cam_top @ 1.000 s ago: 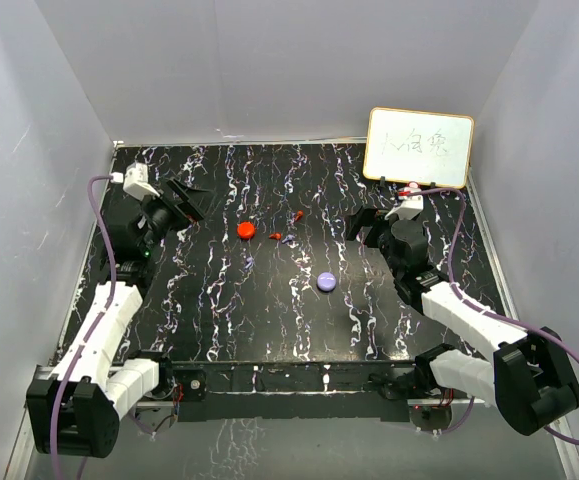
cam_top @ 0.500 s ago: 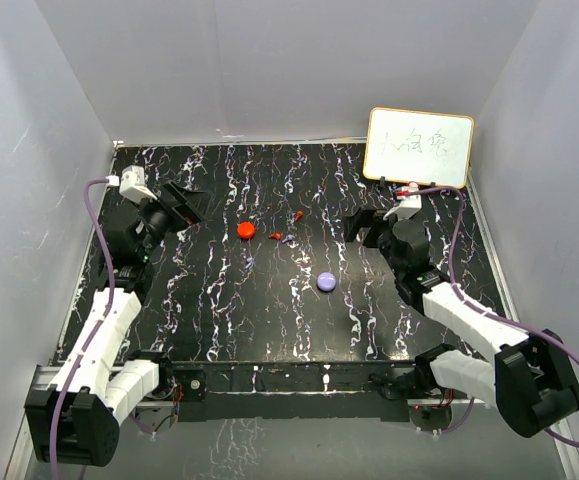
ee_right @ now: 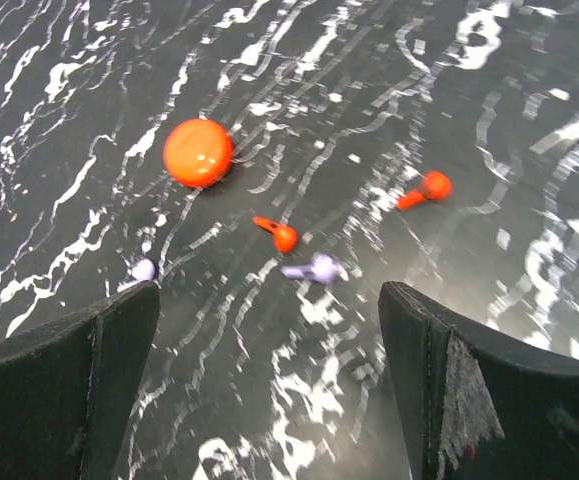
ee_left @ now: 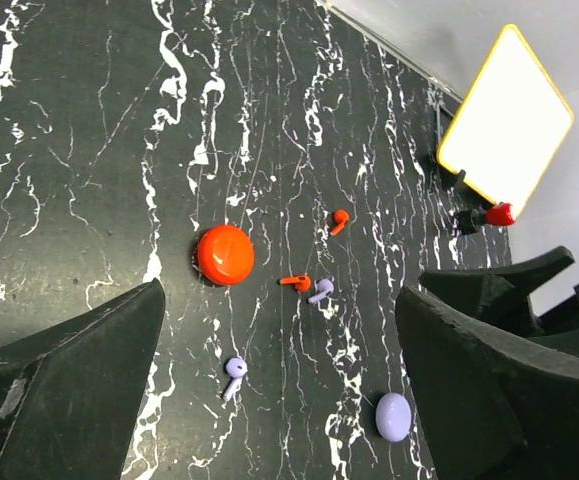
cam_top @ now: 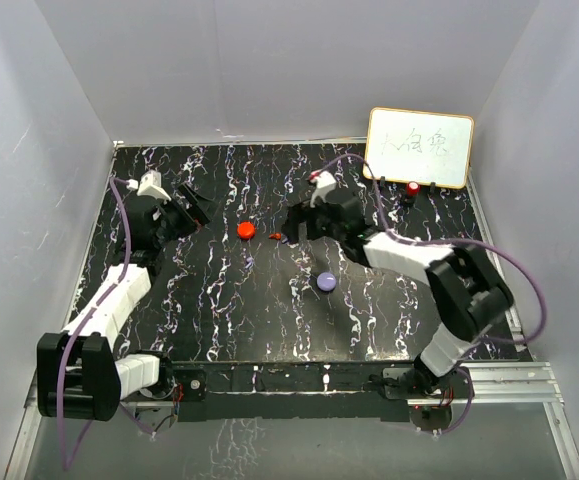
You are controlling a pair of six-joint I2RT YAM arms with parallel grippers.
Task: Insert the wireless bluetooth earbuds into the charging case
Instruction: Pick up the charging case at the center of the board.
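A round red case (cam_top: 246, 230) and a round purple case (cam_top: 326, 281) lie shut on the black marbled table. In the left wrist view, a red earbud (ee_left: 339, 220) lies apart. Another red earbud (ee_left: 297, 283) and a purple earbud (ee_left: 320, 291) lie side by side. A second purple earbud (ee_left: 234, 372) lies nearer, between the red case (ee_left: 225, 254) and the purple case (ee_left: 393, 416). My right gripper (cam_top: 299, 222) is open and empty above the earbud pair (ee_right: 279, 234). My left gripper (cam_top: 197, 207) is open and empty, left of the red case.
A white board (cam_top: 419, 147) with a yellow frame stands at the back right, with a small red knob (cam_top: 412, 187) at its foot. Grey walls close in the table on three sides.
My right gripper has swung from the right side to the table's middle, over the earbuds. My left gripper has moved lower.
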